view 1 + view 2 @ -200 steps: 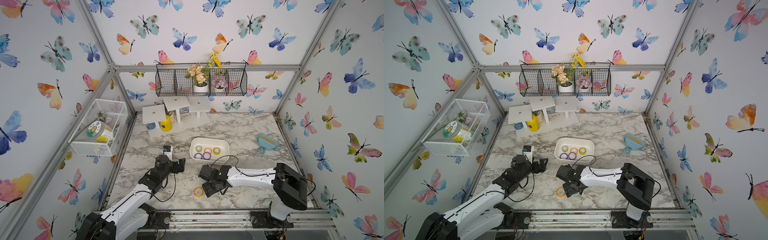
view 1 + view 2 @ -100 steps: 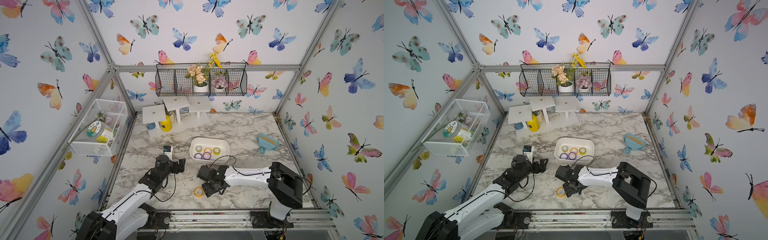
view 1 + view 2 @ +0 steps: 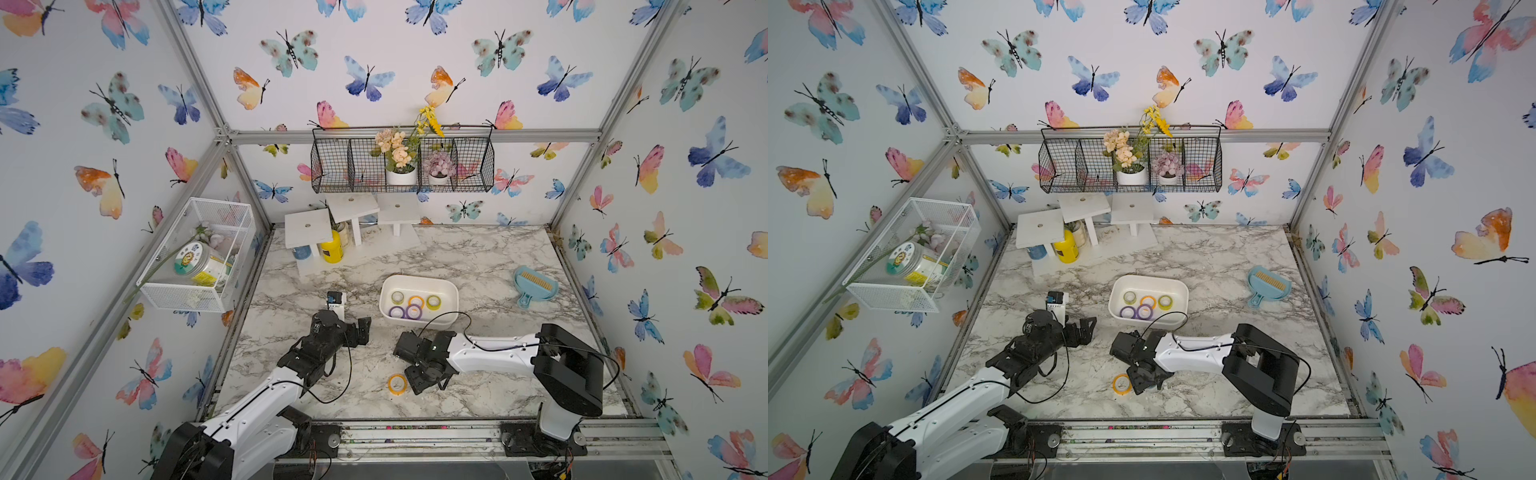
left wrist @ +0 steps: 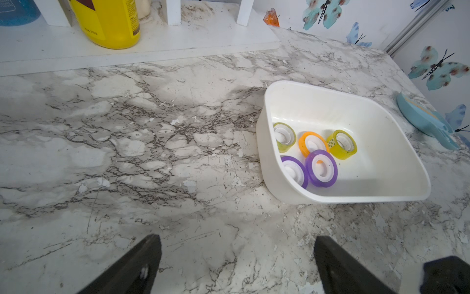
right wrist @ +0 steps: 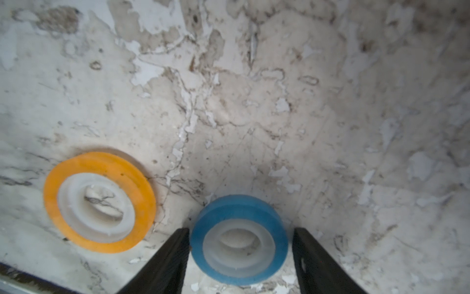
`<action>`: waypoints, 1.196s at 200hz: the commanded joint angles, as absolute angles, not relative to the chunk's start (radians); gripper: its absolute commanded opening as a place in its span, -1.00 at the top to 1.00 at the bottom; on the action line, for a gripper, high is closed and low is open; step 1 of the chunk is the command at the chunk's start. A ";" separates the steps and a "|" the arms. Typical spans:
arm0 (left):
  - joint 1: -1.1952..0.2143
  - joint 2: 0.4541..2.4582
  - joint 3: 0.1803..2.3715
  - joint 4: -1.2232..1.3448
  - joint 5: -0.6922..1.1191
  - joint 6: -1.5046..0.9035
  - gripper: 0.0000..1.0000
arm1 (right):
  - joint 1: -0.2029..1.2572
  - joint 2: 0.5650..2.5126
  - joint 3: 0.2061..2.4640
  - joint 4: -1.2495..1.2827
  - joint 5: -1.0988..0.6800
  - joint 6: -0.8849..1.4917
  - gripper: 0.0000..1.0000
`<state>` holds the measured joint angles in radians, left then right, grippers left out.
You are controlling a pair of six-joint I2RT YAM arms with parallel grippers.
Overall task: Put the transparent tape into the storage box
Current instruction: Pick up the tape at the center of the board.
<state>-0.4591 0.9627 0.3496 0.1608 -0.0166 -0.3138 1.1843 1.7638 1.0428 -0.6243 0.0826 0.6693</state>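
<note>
Two black fingers of the right pincer straddle a blue tape roll, which lies flat on the marble tabletop. One finger sits right at the roll's rim, touching it or very nearly. A thin strip of tabletop shows between the roll and the other finger, so the pincer is parted around the roll and not clamped on it. In both top views the pincer points down at the tabletop and hides this roll.

An orange tape roll lies flat just outside the nearer finger, apart from the blue one; in a top view it shows just beside the pincer's tip.

The white box stands behind the right pincer's wrist, toward the back wall and apart from it. Five other rolls lie in it: two purple, one orange and two yellow-green.

The left pincer is spread wide with only bare tabletop between its fingers. The box lies ahead of it and off to one side, well apart. A blue dustpan lies beyond the box.
</note>
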 commanded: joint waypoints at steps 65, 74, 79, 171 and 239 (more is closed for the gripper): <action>-0.456 0.965 0.353 0.171 -0.026 -0.305 -0.97 | 1.189 1.789 1.046 -0.675 0.097 0.680 -0.28; -0.457 0.965 0.353 0.171 -0.025 -0.305 -0.97 | 1.187 1.786 1.045 -0.675 0.097 0.681 -0.27; -0.456 0.965 0.354 0.170 -0.026 -0.305 -0.97 | 1.188 1.783 1.045 -0.675 0.095 0.683 -0.27; -0.456 0.966 0.354 0.174 -0.025 -0.305 -0.97 | 1.182 1.729 1.095 -0.746 0.130 0.670 -0.22; -0.457 0.966 0.354 0.173 -0.025 -0.305 -0.97 | 1.048 1.626 1.157 -0.784 0.140 0.566 -0.20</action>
